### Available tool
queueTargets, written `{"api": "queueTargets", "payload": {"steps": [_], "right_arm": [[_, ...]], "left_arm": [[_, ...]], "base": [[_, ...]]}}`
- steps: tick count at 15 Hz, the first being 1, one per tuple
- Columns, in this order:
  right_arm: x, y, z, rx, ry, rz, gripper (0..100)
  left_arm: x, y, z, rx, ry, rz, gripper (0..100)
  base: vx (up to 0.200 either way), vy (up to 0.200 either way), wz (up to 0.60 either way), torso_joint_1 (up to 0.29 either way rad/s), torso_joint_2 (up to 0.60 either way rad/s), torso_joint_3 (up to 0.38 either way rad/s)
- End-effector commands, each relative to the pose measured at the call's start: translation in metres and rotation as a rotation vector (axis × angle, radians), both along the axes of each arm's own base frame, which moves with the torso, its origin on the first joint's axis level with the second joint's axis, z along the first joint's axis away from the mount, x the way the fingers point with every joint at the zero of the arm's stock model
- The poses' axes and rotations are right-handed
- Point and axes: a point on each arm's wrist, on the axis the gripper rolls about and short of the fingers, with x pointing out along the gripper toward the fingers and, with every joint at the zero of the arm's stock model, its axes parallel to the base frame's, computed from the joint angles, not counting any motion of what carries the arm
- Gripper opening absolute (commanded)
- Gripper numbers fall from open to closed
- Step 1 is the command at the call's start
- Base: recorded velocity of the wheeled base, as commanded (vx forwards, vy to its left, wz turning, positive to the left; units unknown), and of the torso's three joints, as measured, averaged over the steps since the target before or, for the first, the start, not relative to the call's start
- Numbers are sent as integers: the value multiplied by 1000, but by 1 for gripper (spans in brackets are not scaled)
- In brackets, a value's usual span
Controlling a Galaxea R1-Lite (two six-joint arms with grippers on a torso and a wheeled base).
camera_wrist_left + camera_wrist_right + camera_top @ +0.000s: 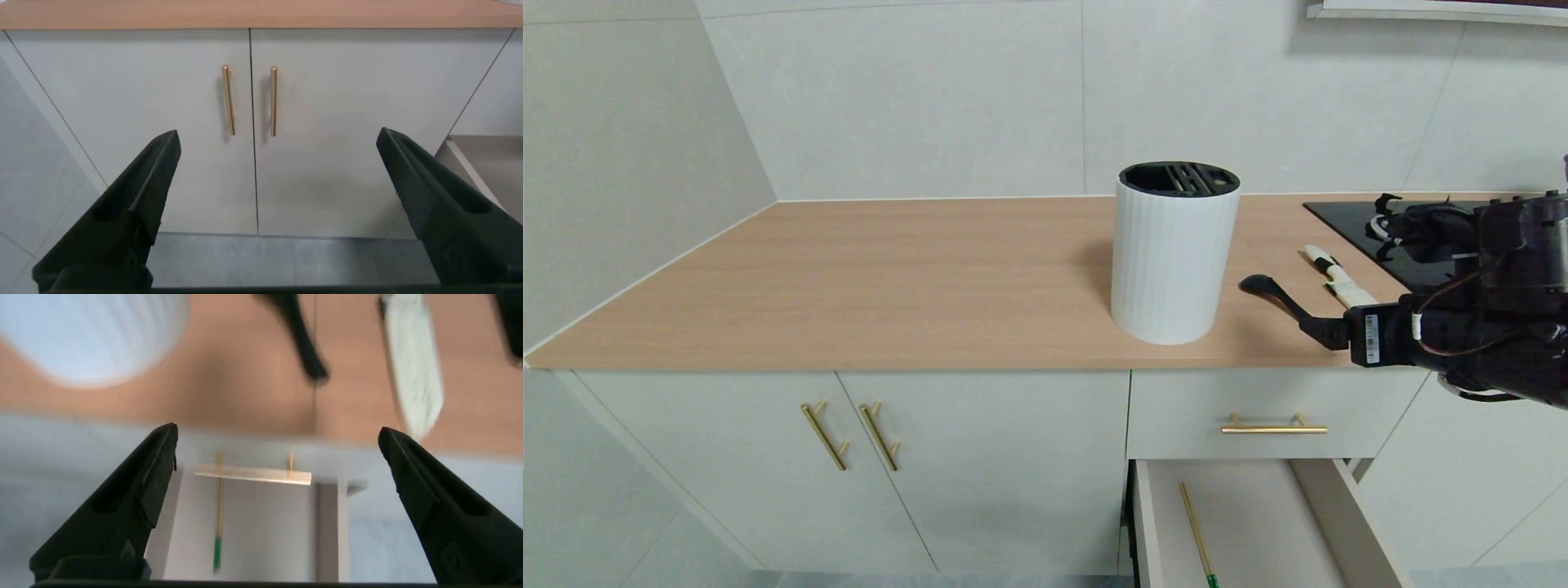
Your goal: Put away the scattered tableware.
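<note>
Right gripper (278,437) spread wide, holding nothing, above the counter (890,278) front edge; black utensil (1270,292) and white utensil (1335,276) lie there beside the white holder (1172,257). Chopstick (1196,531) in open drawer (1327,523). Left gripper (278,139) wide, facing cupboard doors (327,131)

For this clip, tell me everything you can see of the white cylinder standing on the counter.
The white cylinder is a tall round holder with fine vertical ribs down its wall, matte like plastic. Its top carries a black insert with several parallel slots and what looks like a round hole; nothing sticks out of them. It stands upright on the wooden countertop, toward the robot's right and near the front edge. Only the countertop touches it.
</note>
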Motion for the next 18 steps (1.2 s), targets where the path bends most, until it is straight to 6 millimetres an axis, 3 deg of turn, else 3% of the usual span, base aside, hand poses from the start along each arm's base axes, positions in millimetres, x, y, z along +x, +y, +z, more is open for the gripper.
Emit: {"api": "queueTargets", "payload": {"steps": [1,5,9,11,15,18], "right_arm": [[32,-8,-8,-1,-27,-8,100],[65,-15,-12,27,-25,121,100],[58,-22,-15,1,-62,236,100],[69,-22,-27,-4,-78,234,100],[111,-38,-56,-3,-161,164,100],[121,-38,-68,-5,-141,160,100]], "left_arm": [[0,0,0,-1,0,0,100],[0,0,0,-1,0,0,100],[0,0,0,-1,0,0,100],[0,0,0,-1,0,0,100],[0,0,0,-1,0,0,100],[0,0,0,-1,0,0,100]], "base": [[0,0,0,0,0,0],[0,0,0,0,0,0],[0,0,0,0,0,0],[0,0,0,0,0,0],[0,0,0,0,0,0],[0,0,0,0,0,0]]}}
